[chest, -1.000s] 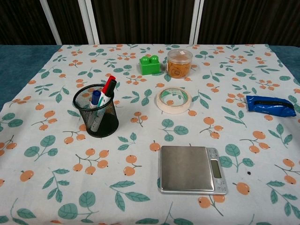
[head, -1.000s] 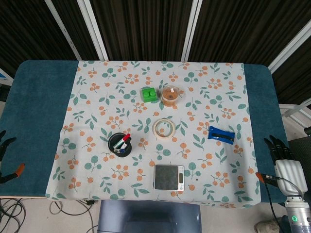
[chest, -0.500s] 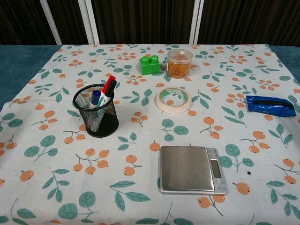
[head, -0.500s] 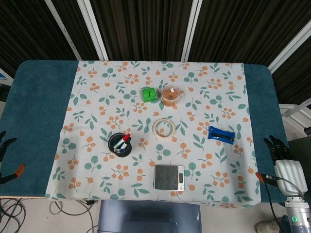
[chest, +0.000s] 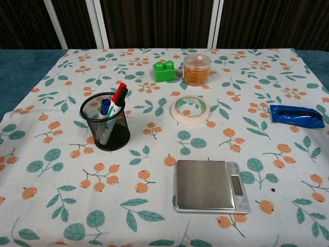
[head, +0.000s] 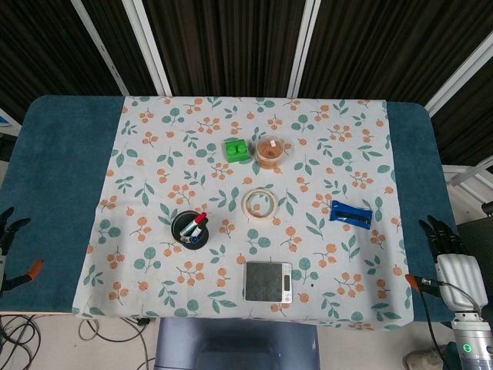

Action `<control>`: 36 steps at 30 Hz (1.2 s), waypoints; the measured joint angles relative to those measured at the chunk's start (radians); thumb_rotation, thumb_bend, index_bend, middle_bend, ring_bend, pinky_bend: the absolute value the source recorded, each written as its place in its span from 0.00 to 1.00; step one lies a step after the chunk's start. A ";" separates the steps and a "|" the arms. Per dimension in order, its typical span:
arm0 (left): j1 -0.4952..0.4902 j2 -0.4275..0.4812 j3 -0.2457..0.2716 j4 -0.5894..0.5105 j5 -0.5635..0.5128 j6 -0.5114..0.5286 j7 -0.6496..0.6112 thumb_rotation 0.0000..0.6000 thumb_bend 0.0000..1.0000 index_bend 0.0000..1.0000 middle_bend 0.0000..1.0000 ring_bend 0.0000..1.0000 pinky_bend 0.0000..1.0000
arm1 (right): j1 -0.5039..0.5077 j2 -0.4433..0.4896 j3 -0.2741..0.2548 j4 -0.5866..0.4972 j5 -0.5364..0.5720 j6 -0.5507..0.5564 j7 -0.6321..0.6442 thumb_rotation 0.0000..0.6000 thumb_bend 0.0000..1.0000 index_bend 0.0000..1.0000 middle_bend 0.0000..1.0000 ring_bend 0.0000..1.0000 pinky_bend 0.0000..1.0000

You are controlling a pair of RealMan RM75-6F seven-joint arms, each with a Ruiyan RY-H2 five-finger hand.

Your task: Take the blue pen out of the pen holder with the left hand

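Task not begun. The left hand point(head: 8, 231) sits off the surface's near-left corner, fingers apart, holding nothing; only part shows. The right hand point(head: 443, 239) sits off the near-right corner, fingers apart, empty. The scale point(chest: 209, 186) lies at the near edge, mid-width. The blue pen point(chest: 105, 109) stands in the holder point(chest: 105, 126), left of centre, touching a red pen point(chest: 119, 92). Further back lie the tape point(chest: 189, 110) at centre and a pouch point(chest: 297, 116) by the right edge, then a green block point(chest: 165, 71) and jar point(chest: 197, 69). Nothing appears to block the left hand's path; the red pen crowds the grasp.
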 measured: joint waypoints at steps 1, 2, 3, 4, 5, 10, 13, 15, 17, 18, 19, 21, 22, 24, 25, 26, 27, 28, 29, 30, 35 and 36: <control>-0.004 0.001 0.000 0.001 0.005 -0.003 -0.006 1.00 0.23 0.18 0.00 0.00 0.00 | 0.000 0.000 0.000 -0.001 0.001 0.000 0.000 1.00 0.13 0.07 0.00 0.04 0.17; -0.009 0.002 -0.001 0.000 0.008 -0.009 -0.012 1.00 0.23 0.18 0.00 0.00 0.00 | -0.001 0.000 0.000 -0.001 0.001 0.000 -0.001 1.00 0.13 0.07 0.00 0.04 0.17; -0.019 0.004 -0.004 -0.002 0.012 -0.019 -0.016 1.00 0.23 0.18 0.00 0.00 0.00 | -0.001 0.000 0.000 -0.001 0.001 0.000 -0.002 1.00 0.13 0.07 0.00 0.04 0.17; -0.028 0.006 -0.007 -0.005 0.014 -0.028 -0.018 1.00 0.23 0.18 0.00 0.00 0.00 | 0.000 0.000 0.000 -0.001 0.000 0.000 -0.003 1.00 0.13 0.07 0.00 0.04 0.17; -0.038 0.009 -0.010 -0.009 0.017 -0.038 -0.017 1.00 0.23 0.18 0.00 0.00 0.00 | 0.000 -0.001 0.000 -0.001 0.000 0.000 -0.004 1.00 0.13 0.07 0.00 0.04 0.17; -0.108 0.032 -0.028 -0.070 0.031 -0.123 0.008 1.00 0.23 0.20 0.00 0.00 0.00 | 0.001 -0.001 0.000 -0.001 0.003 -0.003 -0.005 1.00 0.13 0.07 0.00 0.04 0.17; -0.156 0.046 -0.036 -0.121 0.026 -0.199 0.023 1.00 0.23 0.22 0.00 0.00 0.00 | 0.000 0.000 0.000 -0.001 0.003 -0.002 -0.005 1.00 0.13 0.07 0.00 0.04 0.17; -0.194 0.051 -0.042 -0.155 0.017 -0.259 0.039 1.00 0.23 0.22 0.00 0.00 0.00 | 0.000 0.000 0.000 -0.001 0.004 -0.002 -0.005 1.00 0.13 0.07 0.00 0.04 0.17; -0.232 0.049 -0.049 -0.181 0.006 -0.313 0.057 1.00 0.24 0.24 0.00 0.00 0.00 | -0.001 0.000 0.000 -0.002 0.004 -0.003 -0.006 1.00 0.13 0.07 0.00 0.04 0.17; -0.259 0.045 -0.054 -0.195 -0.006 -0.347 0.069 1.00 0.24 0.25 0.00 0.00 0.00 | -0.001 0.000 0.000 -0.002 0.005 -0.003 -0.006 1.00 0.13 0.07 0.00 0.04 0.17; -0.278 0.040 -0.058 -0.206 -0.017 -0.370 0.078 1.00 0.24 0.25 0.00 0.00 0.00 | -0.001 0.000 0.000 -0.003 0.006 -0.003 -0.005 1.00 0.13 0.07 0.00 0.04 0.17; -0.313 0.021 -0.070 -0.223 -0.051 -0.407 0.099 1.00 0.26 0.26 0.00 0.00 0.00 | -0.002 0.001 0.000 -0.004 0.008 -0.003 -0.004 1.00 0.13 0.07 0.00 0.04 0.17; -0.326 0.008 -0.076 -0.228 -0.067 -0.417 0.111 1.00 0.27 0.26 0.00 0.00 0.00 | -0.003 0.001 0.000 -0.005 0.008 -0.003 -0.003 1.00 0.13 0.07 0.00 0.04 0.17; -0.350 -0.023 -0.086 -0.233 -0.099 -0.431 0.148 1.00 0.29 0.27 0.00 0.00 0.00 | -0.003 0.002 0.000 -0.005 0.008 -0.002 -0.002 1.00 0.13 0.07 0.00 0.04 0.17; -0.360 -0.037 -0.090 -0.233 -0.111 -0.436 0.167 1.00 0.29 0.27 0.00 0.00 0.00 | -0.003 0.002 0.001 -0.005 0.008 -0.001 -0.001 1.00 0.13 0.07 0.00 0.04 0.17; -0.370 -0.051 -0.093 -0.233 -0.125 -0.441 0.187 1.00 0.29 0.28 0.00 0.00 0.00 | -0.003 0.003 0.001 -0.005 0.008 -0.001 0.000 1.00 0.13 0.07 0.00 0.04 0.17; -0.383 -0.072 -0.096 -0.232 -0.143 -0.446 0.217 1.00 0.29 0.29 0.00 0.00 0.00 | -0.003 0.003 0.001 -0.005 0.008 -0.001 0.001 1.00 0.13 0.07 0.00 0.04 0.17; -0.393 -0.089 -0.099 -0.231 -0.158 -0.449 0.238 1.00 0.29 0.30 0.00 0.00 0.00 | -0.003 0.003 0.001 -0.004 0.008 -0.001 0.001 1.00 0.13 0.07 0.00 0.04 0.17; -0.403 -0.107 -0.102 -0.230 -0.173 -0.451 0.258 1.00 0.29 0.31 0.00 0.00 0.00 | -0.003 0.003 0.001 -0.004 0.008 -0.001 0.001 1.00 0.13 0.07 0.00 0.04 0.17; -0.416 -0.130 -0.106 -0.228 -0.191 -0.454 0.281 1.00 0.29 0.32 0.00 0.00 0.00 | -0.003 0.003 0.001 -0.005 0.008 -0.001 0.002 1.00 0.13 0.07 0.00 0.04 0.17; -0.453 -0.207 -0.115 -0.211 -0.229 -0.450 0.336 1.00 0.29 0.34 0.00 0.00 0.00 | -0.003 0.004 0.001 -0.004 0.007 -0.002 0.003 1.00 0.13 0.07 0.00 0.04 0.17; -0.460 -0.222 -0.115 -0.207 -0.239 -0.450 0.346 1.00 0.29 0.35 0.00 0.00 0.00 | -0.003 0.003 0.001 -0.003 0.007 -0.001 0.003 1.00 0.13 0.07 0.00 0.04 0.17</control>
